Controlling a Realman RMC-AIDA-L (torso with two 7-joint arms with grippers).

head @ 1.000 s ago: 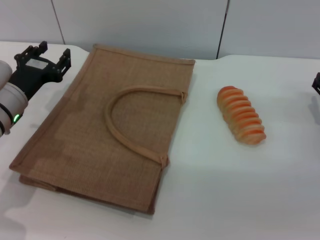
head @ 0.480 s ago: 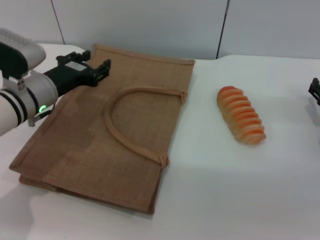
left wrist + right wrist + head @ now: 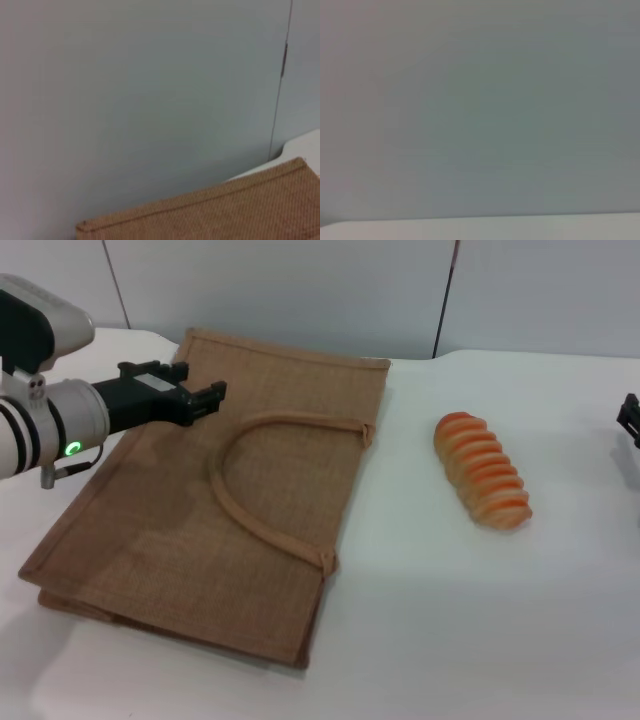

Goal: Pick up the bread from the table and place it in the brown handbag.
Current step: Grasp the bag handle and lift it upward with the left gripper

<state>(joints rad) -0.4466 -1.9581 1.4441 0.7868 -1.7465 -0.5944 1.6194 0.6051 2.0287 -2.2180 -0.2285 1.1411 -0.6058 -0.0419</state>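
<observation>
The white surface (image 3: 450, 640) is filling most of the frame. The brown handbag (image 3: 160, 510) is lying flat across the left half, its arched handle (image 3: 235, 505) resting on top. The left gripper (image 3: 195, 397) is hovering over the bag's upper left part, its fingers parted and holding nothing. The bread (image 3: 481, 483) is lying right of centre, well apart from the bag. The right gripper (image 3: 630, 420) is peeking in at the right edge; whether it is open, I cannot tell.
</observation>
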